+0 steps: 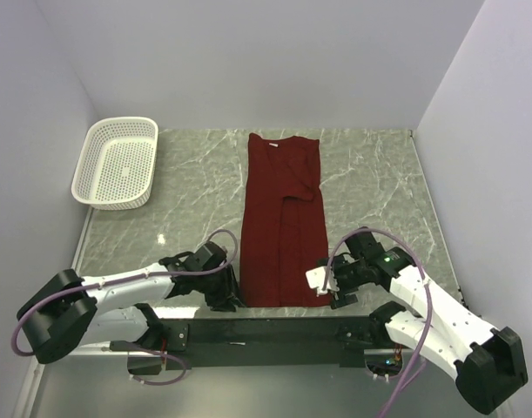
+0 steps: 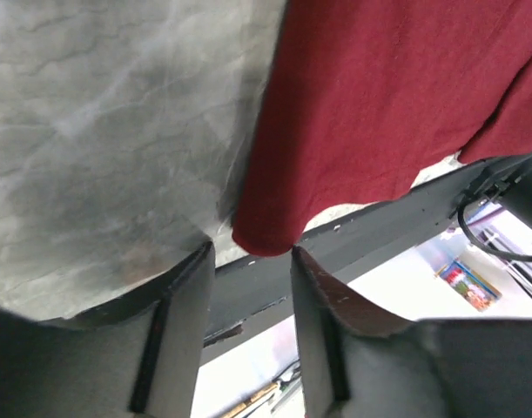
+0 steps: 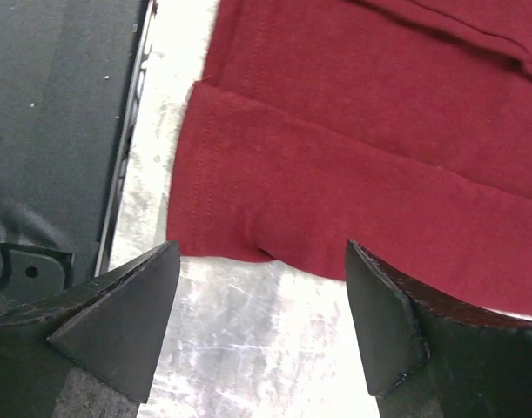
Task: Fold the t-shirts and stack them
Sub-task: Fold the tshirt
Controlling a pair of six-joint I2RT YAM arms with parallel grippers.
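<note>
The maroon t-shirt (image 1: 281, 218) lies flat on the marble table, folded lengthwise into a long strip with its neck at the far end. My left gripper (image 1: 228, 298) is open at the strip's near left corner; in the left wrist view that corner (image 2: 266, 235) sits just ahead of the fingertips (image 2: 200, 261). My right gripper (image 1: 333, 287) is open just right of the near right corner. In the right wrist view the hemmed edge of the shirt (image 3: 274, 209) lies just beyond the gap between the fingers (image 3: 383, 305). Neither gripper holds cloth.
A white perforated basket (image 1: 117, 161) stands at the far left of the table. The black base rail (image 1: 266, 331) runs along the near edge, right in front of the shirt's hem. White walls close in the table on three sides.
</note>
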